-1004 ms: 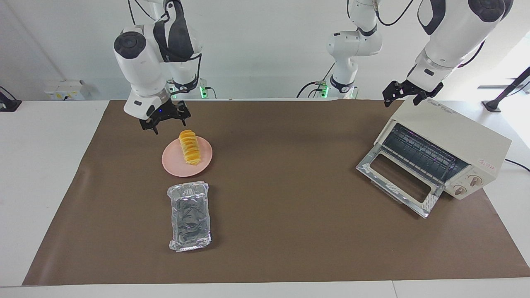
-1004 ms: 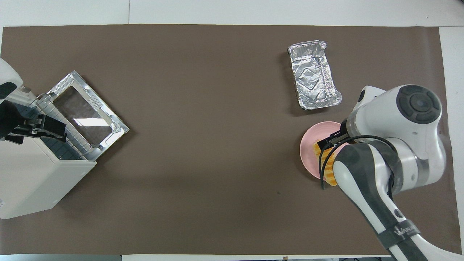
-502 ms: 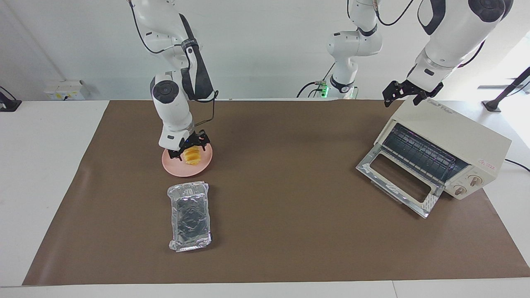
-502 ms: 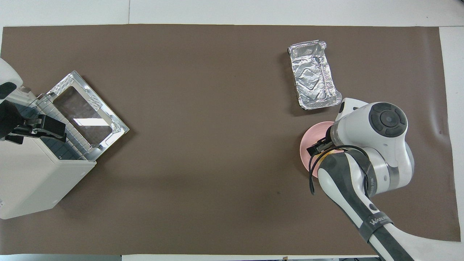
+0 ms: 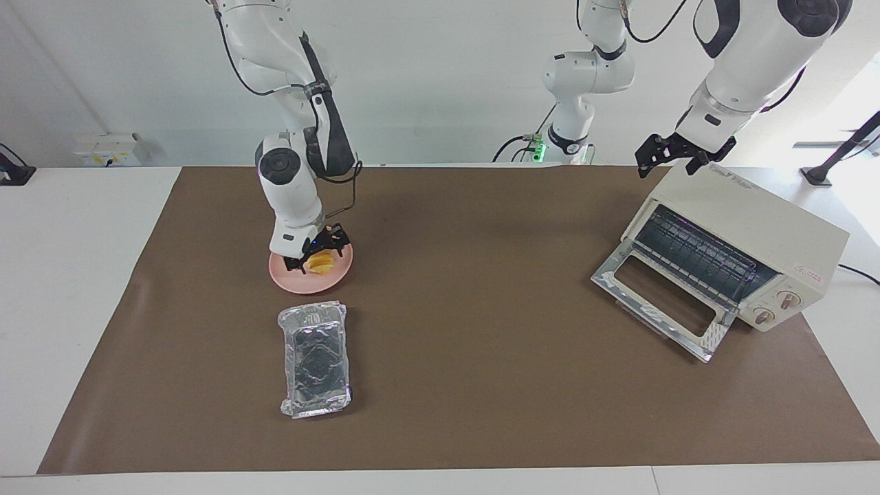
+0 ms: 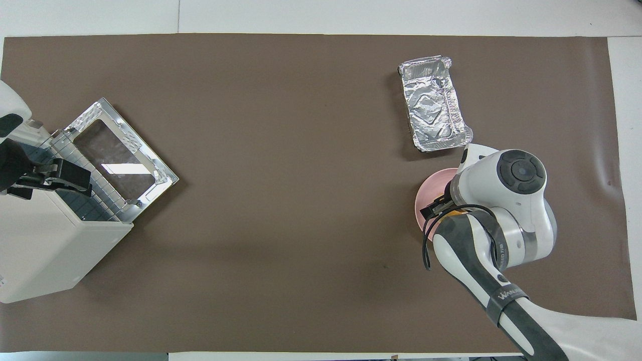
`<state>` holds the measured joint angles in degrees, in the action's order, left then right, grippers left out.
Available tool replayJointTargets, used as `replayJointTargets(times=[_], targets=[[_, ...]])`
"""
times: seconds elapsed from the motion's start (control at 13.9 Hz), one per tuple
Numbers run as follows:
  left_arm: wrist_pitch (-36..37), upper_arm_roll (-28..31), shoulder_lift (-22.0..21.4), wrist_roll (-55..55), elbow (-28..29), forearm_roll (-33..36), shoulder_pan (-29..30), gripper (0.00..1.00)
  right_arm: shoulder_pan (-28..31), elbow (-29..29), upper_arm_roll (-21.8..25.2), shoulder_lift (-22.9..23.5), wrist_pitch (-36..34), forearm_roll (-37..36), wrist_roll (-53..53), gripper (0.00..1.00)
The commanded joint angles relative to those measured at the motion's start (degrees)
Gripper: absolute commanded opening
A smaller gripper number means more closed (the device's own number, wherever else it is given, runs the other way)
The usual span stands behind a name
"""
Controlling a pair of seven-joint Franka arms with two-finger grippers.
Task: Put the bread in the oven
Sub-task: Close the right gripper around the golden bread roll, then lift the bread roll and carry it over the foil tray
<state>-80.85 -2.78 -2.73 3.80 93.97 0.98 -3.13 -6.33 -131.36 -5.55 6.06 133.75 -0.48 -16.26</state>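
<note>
- Down at the pink plate (image 5: 295, 278), my right hand (image 5: 317, 253) straddles the bread (image 5: 320, 264), one finger on each side of the loaf; whether the fingers already press it I cannot tell.
- From overhead my right arm covers most of the plate (image 6: 426, 200), and only a sliver of the bread (image 6: 456, 212) shows.
- The bread lies on the plate, toward the right arm's end of the bench (image 5: 481, 385).
- My left hand (image 5: 674, 155) waits in the air over the top of the oven (image 5: 770, 227), at its edge nearer to me, fingers spread and holding nothing.
- The oven stands toward the left arm's end of the bench, its glass door (image 5: 660, 306) dropped open onto the brown mat and the wire rack showing inside.
- Farther from me than the plate, just beside it, lies a crinkled foil tray (image 5: 315, 357) with nothing in it.
</note>
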Motion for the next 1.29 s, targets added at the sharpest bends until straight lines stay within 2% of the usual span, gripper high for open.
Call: replayJointTargets(times=[0.0,0.07,0.36,0.5,0.72,0.86,1.0,1.22], targets=[[1.04,-0.30,-0.69,0.07,0.07,-0.72,0.67,1.00,0.79,0.23,-0.16,-0.17,-0.68,-0.66,-1.14,0.26],[1.04,-0.30,-0.69,0.07,0.07,-0.72,0.67,1.00,0.79,0.66,-0.25,-0.17,-1.90,-0.66,-0.88,0.00],[1.04,-0.30,-0.69,0.07,0.07,-0.80,0.67,1.00,0.79,1.81,-0.25,-0.26,-3.85,-0.66,-1.05,0.00],[1.04,-0.30,-0.69,0.07,0.07,-0.72,0.67,1.00,1.05,4.78,-0.25,-0.17,-7.96,-0.66,-1.23,0.00],[1.04,-0.30,-0.69,0.07,0.07,-0.72,0.67,1.00,1.58,13.47,-0.25,0.35,-17.62,-0.22,-1.23,0.00],[1.04,-0.30,-0.69,0.07,0.07,-0.72,0.67,1.00,2.80,20.49,-0.25,2.28,-22.20,0.22,-1.05,0.00],[1.04,-0.30,-0.69,0.07,0.07,-0.72,0.67,1.00,3.60,27.53,-0.25,4.92,-23.97,0.57,-0.44,0.00],[1.04,-0.21,-0.69,0.07,0.07,-0.72,0.67,1.00,4.04,34.66,-0.07,8.34,-23.89,1.01,-0.18,0.00]])
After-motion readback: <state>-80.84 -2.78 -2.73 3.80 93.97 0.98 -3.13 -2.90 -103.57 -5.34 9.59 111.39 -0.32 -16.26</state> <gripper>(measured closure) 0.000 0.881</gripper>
